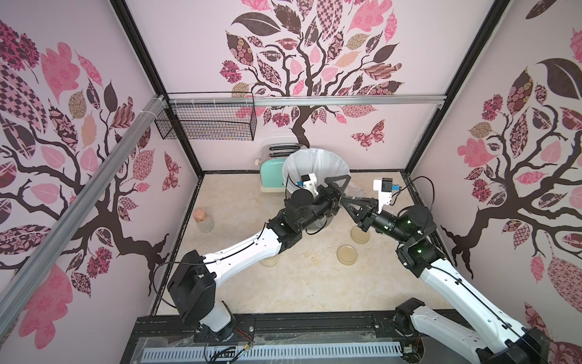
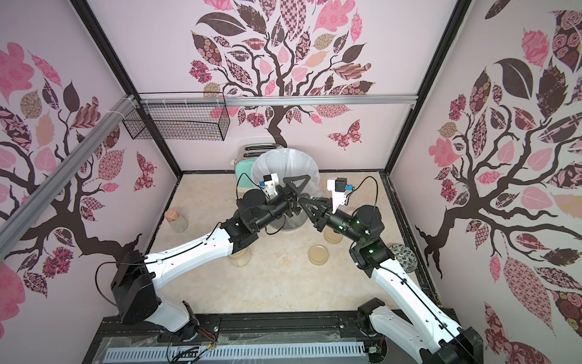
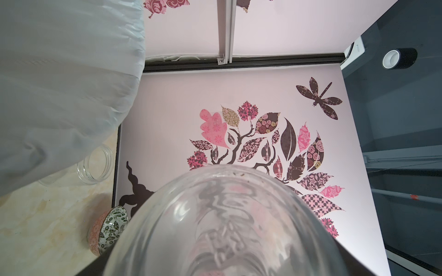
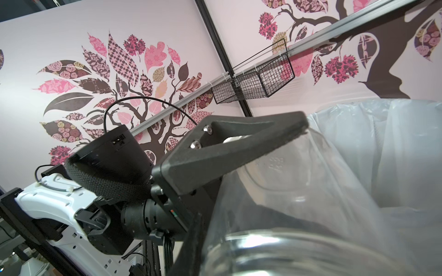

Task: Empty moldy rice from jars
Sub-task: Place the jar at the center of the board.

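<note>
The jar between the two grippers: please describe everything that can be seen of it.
The jar is clear glass, wide and round, without a lid, and looks empty. It is held in the air, tipped on its side, beside the rim of the white-lined bin. The left gripper and the right gripper are both shut on it.

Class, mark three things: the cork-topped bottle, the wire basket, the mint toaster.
cork-topped bottle [image 1: 204,223]: in a top view, on its glass body.
wire basket [image 1: 208,126]: in a top view, on its mesh.
mint toaster [image 1: 271,173]: in a top view, on its side.
</note>
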You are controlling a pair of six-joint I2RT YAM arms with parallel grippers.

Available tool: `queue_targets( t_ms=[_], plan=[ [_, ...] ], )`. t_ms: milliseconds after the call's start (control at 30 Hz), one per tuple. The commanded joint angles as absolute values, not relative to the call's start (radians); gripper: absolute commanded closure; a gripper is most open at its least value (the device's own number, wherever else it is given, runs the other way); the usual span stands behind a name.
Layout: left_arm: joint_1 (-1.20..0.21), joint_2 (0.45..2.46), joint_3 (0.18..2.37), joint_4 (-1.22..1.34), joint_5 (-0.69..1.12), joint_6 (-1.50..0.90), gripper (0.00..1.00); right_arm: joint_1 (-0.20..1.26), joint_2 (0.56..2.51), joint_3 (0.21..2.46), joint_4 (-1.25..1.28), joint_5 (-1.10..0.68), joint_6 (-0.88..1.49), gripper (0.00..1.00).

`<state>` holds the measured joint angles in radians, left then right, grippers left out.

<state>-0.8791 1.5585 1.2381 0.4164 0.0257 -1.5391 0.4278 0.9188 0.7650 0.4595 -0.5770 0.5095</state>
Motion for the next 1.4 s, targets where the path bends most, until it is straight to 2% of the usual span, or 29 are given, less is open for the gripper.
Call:
queue_targets(
  t_ms=[0,67,433,500,733,967,1133,1267,1367],
  plan=[
    [-0.884,1.553,1.266,0.512,0.018,-1.543,0.35,0.426,0.911,0.782,0.485,-0.567,0.514,0.94],
    [-0.884,1.551,1.259,0.52,0.017,-1.554,0.32,0.426,0.908,0.778,0.482,-0.56,0.514,1.0],
    [-0.882,1.488,1.214,0.485,-0.044,-1.526,0.1,0.426,0.863,0.78,0.417,-0.505,0.492,1.0],
    [-0.879,1.46,1.21,0.423,-0.065,-1.514,0.02,0.426,0.855,0.792,0.388,-0.5,0.481,1.0],
    [-0.836,1.36,1.133,0.365,-0.081,-1.488,0.02,0.425,0.833,0.843,0.276,-0.459,0.434,1.0],
    [-0.762,1.156,1.104,0.045,-0.088,-1.286,0.02,0.398,0.898,1.037,-0.068,-0.345,0.268,1.0],
    [-0.729,1.039,1.101,-0.139,-0.112,-1.122,0.02,0.209,1.002,1.163,-0.241,-0.412,0.268,1.0],
    [-0.728,0.963,1.08,-0.205,-0.145,-1.033,0.02,0.021,1.109,1.233,-0.316,-0.539,0.302,1.0],
    [-0.726,0.933,1.08,-0.261,-0.164,-0.978,0.02,-0.003,1.24,1.341,-0.429,-0.541,0.246,1.0]
  ],
)
